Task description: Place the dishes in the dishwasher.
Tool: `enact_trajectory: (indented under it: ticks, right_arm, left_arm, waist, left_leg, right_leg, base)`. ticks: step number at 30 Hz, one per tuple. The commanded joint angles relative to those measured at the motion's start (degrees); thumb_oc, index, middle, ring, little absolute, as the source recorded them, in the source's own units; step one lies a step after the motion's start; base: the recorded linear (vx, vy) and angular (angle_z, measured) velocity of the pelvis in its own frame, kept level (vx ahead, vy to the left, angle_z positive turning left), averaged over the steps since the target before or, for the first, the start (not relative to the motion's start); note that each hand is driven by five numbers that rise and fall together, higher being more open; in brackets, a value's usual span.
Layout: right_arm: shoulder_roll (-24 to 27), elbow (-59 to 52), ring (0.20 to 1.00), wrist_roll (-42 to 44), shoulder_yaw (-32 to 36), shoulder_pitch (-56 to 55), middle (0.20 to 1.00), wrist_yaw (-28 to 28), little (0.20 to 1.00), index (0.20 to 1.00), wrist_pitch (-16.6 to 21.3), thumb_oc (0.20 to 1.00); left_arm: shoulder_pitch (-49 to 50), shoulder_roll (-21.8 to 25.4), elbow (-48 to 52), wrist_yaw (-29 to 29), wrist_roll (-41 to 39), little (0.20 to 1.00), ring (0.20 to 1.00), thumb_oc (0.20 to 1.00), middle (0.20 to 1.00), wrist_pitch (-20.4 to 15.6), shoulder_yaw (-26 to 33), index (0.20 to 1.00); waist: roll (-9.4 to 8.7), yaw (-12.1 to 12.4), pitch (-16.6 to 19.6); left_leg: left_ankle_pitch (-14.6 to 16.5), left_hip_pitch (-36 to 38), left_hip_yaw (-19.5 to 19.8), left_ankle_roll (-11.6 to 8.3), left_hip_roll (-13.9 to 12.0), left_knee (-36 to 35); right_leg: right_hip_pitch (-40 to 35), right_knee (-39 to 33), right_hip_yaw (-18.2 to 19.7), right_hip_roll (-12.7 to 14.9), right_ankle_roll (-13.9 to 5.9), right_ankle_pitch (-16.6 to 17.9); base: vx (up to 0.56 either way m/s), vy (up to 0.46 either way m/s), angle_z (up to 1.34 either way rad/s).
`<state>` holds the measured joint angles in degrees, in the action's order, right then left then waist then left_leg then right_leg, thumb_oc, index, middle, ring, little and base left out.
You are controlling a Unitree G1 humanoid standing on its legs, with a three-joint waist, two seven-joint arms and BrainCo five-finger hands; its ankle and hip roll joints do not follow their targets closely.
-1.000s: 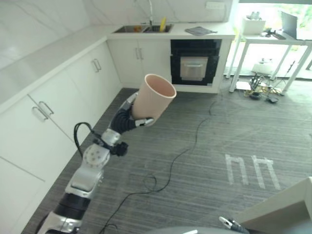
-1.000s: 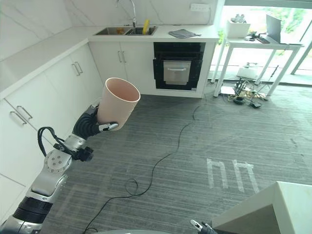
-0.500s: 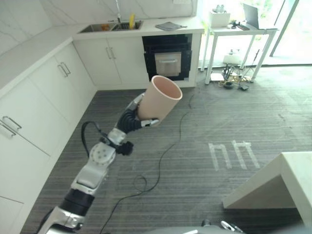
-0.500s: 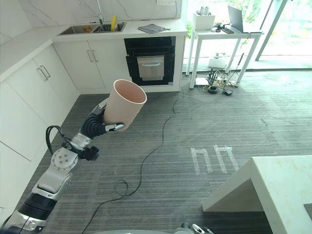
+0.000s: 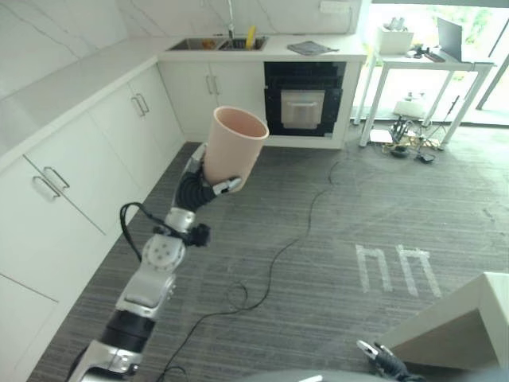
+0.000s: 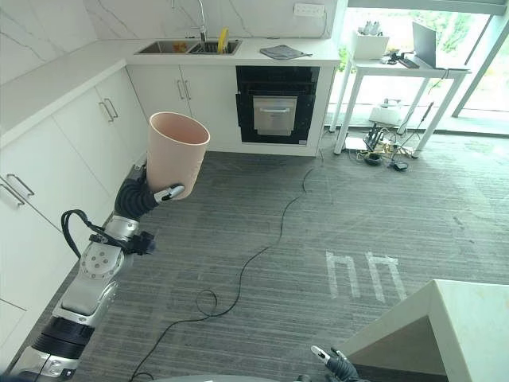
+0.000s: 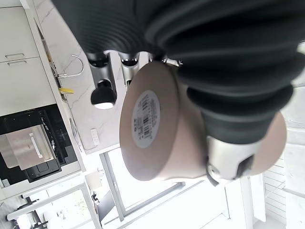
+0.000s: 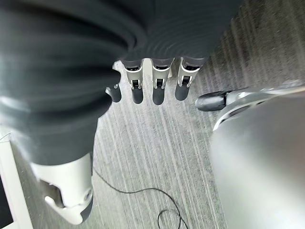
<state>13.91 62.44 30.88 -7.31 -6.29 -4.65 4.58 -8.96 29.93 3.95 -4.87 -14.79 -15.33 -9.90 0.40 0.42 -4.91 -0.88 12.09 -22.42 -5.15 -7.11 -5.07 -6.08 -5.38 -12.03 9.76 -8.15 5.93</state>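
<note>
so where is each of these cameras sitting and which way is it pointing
Left eye view: on the head, looking down across the kitchen floor at the left hand holding a pink cup up, cabinets and oven behind.
Right eye view: beside it, same scene; the right hand at the bottom edge.
Left wrist view: on the left wrist, looking along the hand at the cup's labelled base.
Right wrist view: on the right wrist, facing the floor past straight fingers.
Shared: cup and oven in both eye views and the left wrist view.

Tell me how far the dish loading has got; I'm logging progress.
Done: nothing looks loaded. In hand: the left hand grips a pink cup, held up over the floor. The right hand hangs open and empty. Left: carrying the cup to the black appliance under the counter, whose door looks closed.
</note>
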Motion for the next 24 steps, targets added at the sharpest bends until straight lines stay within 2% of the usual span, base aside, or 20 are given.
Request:
enact_trajectory:
  ticks: [1,4,5,6,7,8,9,11,12,13,14,16,17,18,19,20,21,22,24]
  right_arm:
    - [0.9,0.9,1.0,-3.4,1.0,3.4,1.0,-0.7,1.0,1.0,1.8,1.0]
    - [1.2,0.9,1.0,-4.0,0.4,3.7,1.0,-0.7,1.0,1.0,2.2,1.0]
    - [1.4,0.7,1.0,-3.9,0.0,4.3,1.0,-0.2,1.0,1.0,2.0,1.0]
    - [1.5,0.7,1.0,-3.9,-0.1,4.4,1.0,-0.1,1.0,1.0,2.0,1.0]
    - [1.9,0.5,1.0,-4.0,-0.5,4.9,1.0,0.1,1.0,1.0,2.0,1.0]
    - [2.2,0.9,1.0,-4.7,-0.5,5.3,1.0,0.4,1.0,1.0,2.4,1.0]
    - [2.3,1.5,1.0,-4.8,-0.4,5.4,1.0,0.3,1.0,1.0,2.9,1.0]
    - [2.6,2.7,1.0,-4.9,0.2,5.9,1.0,-0.7,1.0,1.0,3.2,1.0]
    - [3.0,2.0,1.0,-4.6,0.2,5.4,1.0,-0.5,1.0,1.0,2.6,1.0]
    - [3.1,2.0,1.0,-4.5,0.3,5.3,1.0,-0.5,1.0,1.0,2.6,1.0]
    - [3.6,2.4,1.0,-4.4,0.2,4.9,1.0,-0.7,1.0,1.0,2.7,1.0]
    - [3.5,3.0,1.0,-4.6,0.2,5.1,1.0,-0.6,1.0,1.0,2.5,1.0]
    - [3.2,3.5,1.0,-7.3,0.5,5.0,1.0,0.0,1.0,1.0,3.5,1.0]
    - [2.9,3.4,1.0,-8.1,0.4,4.8,1.0,0.6,1.0,1.0,4.1,1.0]
    - [2.2,2.5,1.0,-9.4,0.3,4.2,1.0,2.3,1.0,1.0,5.4,1.0]
    - [1.4,-0.9,1.0,-6.7,0.5,3.2,1.0,5.9,1.0,1.0,5.4,1.0]
    - [1.0,-2.4,1.0,-5.5,1.1,2.8,1.0,6.8,1.0,1.0,5.3,1.0]
    - [1.0,-2.5,1.0,-5.5,1.1,2.8,1.0,6.8,1.0,1.0,5.2,1.0]
    - [0.0,-5.3,1.0,-5.9,1.2,1.8,1.0,7.2,1.0,1.0,5.8,1.0]
  left_arm:
    - [-3.1,-0.7,2.2,-2.1,-0.9,0.2,0.2,0.2,0.2,-3.0,4.3,0.2]
    - [-2.9,-0.7,2.0,-2.3,-0.7,0.2,0.2,0.2,0.2,-3.4,4.5,0.2]
    - [-2.7,-0.9,2.0,-2.4,-0.6,0.2,0.2,0.2,0.2,-3.6,4.7,0.2]
    - [-2.6,-0.9,2.0,-2.3,-0.6,0.2,0.2,0.2,0.2,-3.7,4.8,0.2]
    - [-2.1,-1.0,2.2,-2.0,-0.9,0.2,0.2,0.2,0.2,-4.0,5.1,0.2]
    - [-1.6,-1.0,2.2,-1.2,-1.2,0.2,0.2,0.2,0.2,-4.3,5.6,0.2]
    - [-1.4,-1.1,2.0,-0.4,-1.2,0.2,0.2,0.2,0.2,-4.5,5.8,0.2]
    - [-0.5,-1.3,2.4,1.7,-1.2,0.2,0.2,0.2,0.2,-4.8,6.1,0.2]
    - [0.3,-1.9,3.1,2.9,-0.9,0.2,0.2,0.2,0.2,-4.8,5.6,0.2]
    - [0.3,-2.1,2.9,3.2,-0.9,0.2,0.2,0.2,0.2,-5.0,5.5,0.2]
    - [-0.5,-2.3,0.9,3.5,-1.0,0.2,0.2,0.2,0.2,-6.5,4.4,0.2]
    - [-0.8,-2.4,-0.1,2.8,-0.1,0.2,0.2,0.2,0.2,-6.2,3.7,0.2]
    - [-1.8,-2.1,-0.9,3.5,0.0,0.2,0.2,0.2,0.2,-5.0,2.8,0.2]
    - [-2.2,-2.0,-1.0,4.5,-0.1,0.2,0.2,0.2,0.2,-4.5,2.8,0.2]
    - [-3.2,-1.2,-1.2,7.4,-0.3,0.2,0.2,0.2,0.2,-3.8,2.4,0.2]
    - [-4.9,0.1,-1.3,10.1,-1.4,0.2,0.2,0.2,0.2,-3.5,1.1,0.2]
    - [-5.6,0.7,-1.3,10.3,-1.5,0.2,0.2,0.2,0.2,-3.1,0.6,0.2]
    - [-5.6,0.7,-1.4,10.3,-1.5,0.2,0.2,0.2,0.2,-3.1,0.5,0.2]
    - [-6.6,2.0,-2.0,10.1,-2.4,0.2,0.2,0.2,0.2,-2.7,0.1,0.2]
  waist:
    - [0.23,-0.6,-1.1]
    - [-0.28,-0.6,-1.5]
    - [-1.05,-0.4,-2.0]
    - [-1.11,-0.3,-2.1]
    - [-1.45,0.2,-3.1]
    - [-1.58,0.7,-3.6]
    - [-1.34,0.9,-3.9]
    - [0.45,1.2,-4.5]
    - [2.13,1.2,-5.6]
    - [2.2,1.1,-5.7]
    - [2.47,0.6,-5.4]
    - [2.43,0.8,-4.9]
    - [2.18,1.4,-4.0]
    - [2.14,1.6,-3.6]
    - [1.95,1.7,-2.9]
    - [0.78,1.3,-2.5]
    - [0.71,1.3,-2.3]
    - [0.73,1.3,-2.2]
    - [1.05,1.1,-2.1]
  left_leg:
    - [0.3,-4.7,8.7,-0.68,-0.4,2.8]
    - [1.8,-6.3,8.9,-0.21,0.3,6.9]
    - [3.2,-8.5,9.0,0.69,1.1,12.9]
    - [3.4,-9.2,9.1,0.77,1.1,14.2]
    - [2.8,-13.4,10.7,0.91,1.6,23.7]
    - [1.7,-16.4,11.9,1.15,2.3,27.2]
    - [0.8,-17.5,11.7,1.0,1.8,27.2]
    - [-3.2,-17.2,10.6,-0.19,-0.7,16.7]
    - [-12.0,-16.9,9.3,-2.93,-5.3,5.4]
    - [-12.7,-17.1,8.6,-3.22,-6.1,4.7]
    - [-11.9,-17.3,5.0,-3.36,-7.4,2.8]
    - [-10.7,-17.1,5.4,-2.86,-6.6,2.9]
    - [-8.5,-16.4,6.1,-1.44,-4.4,2.9]
    - [-8.0,-16.2,6.0,-0.94,-3.8,2.8]
    - [-7.0,-15.7,6.2,0.5,-2.0,2.5]
    - [-4.9,-14.6,6.5,3.52,2.6,1.8]
    - [-4.0,-14.2,6.6,4.74,3.9,1.7]
    - [-4.0,-14.3,6.6,4.77,3.9,1.8]
    - [-2.0,-11.7,6.0,6.99,6.3,0.8]
  right_leg:
    - [-2.8,1.1,-3.4,-4.2,2.27,-6.3]
    - [-2.5,1.6,-3.0,-4.1,2.68,-6.4]
    - [-2.1,2.4,-2.5,-3.8,3.27,-6.4]
    - [-2.1,2.5,-2.5,-3.8,3.4,-6.5]
    - [-2.2,3.3,-1.7,-4.2,4.45,-6.8]
    - [-2.0,3.9,-1.0,-4.5,5.01,-6.9]
    - [-2.2,4.1,-0.8,-5.1,5.18,-7.2]
    - [-3.3,5.1,-0.5,-6.6,4.8,-9.0]
    - [-5.5,5.8,-0.1,-6.6,4.5,-10.5]
    - [-5.8,5.9,-0.4,-6.3,4.35,-10.6]
    - [-6.6,7.6,-2.5,-4.3,3.32,-11.8]
    - [-7.0,8.9,-2.1,-3.3,2.65,-12.9]
    - [-8.3,10.9,-2.0,-2.4,1.91,-15.1]
    - [-8.6,11.8,-2.2,-2.2,1.73,-15.8]
    - [-8.6,15.2,-2.3,-1.6,1.09,-16.2]
    - [-7.3,23.7,-2.1,0.3,-1.51,-12.4]
    - [-5.8,28.5,-2.0,0.9,-2.61,-8.8]
    - [-5.7,28.5,-1.9,0.9,-2.64,-8.8]
    - [-0.4,40.1,-3.3,3.4,-4.08,-1.4]
  base:
    - [0.06,-0.073,-0.01]
    - [0.06,-0.087,0.0]
    - [0.05,-0.075,0.03]
    - [0.09,-0.125,0.01]
    - [0.11,-0.089,-0.05]
    - [0.17,-0.072,-0.23]
    - [0.26,0.082,-0.1]
    - [0.5,0.382,-0.02]
    - [0.55,0.497,-0.08]
    - [0.64,0.69,0.14]
    - [0.38,0.477,0.36]
    - [0.41,0.432,-0.1]
    - [0.37,0.328,-0.79]
    - [0.45,0.437,-0.56]
    - [0.41,0.479,-0.11]
    - [0.41,0.526,0.08]
    - [0.26,0.354,0.24]
    - [0.15,0.22,0.4]
    - [0.33,0.262,0.39]
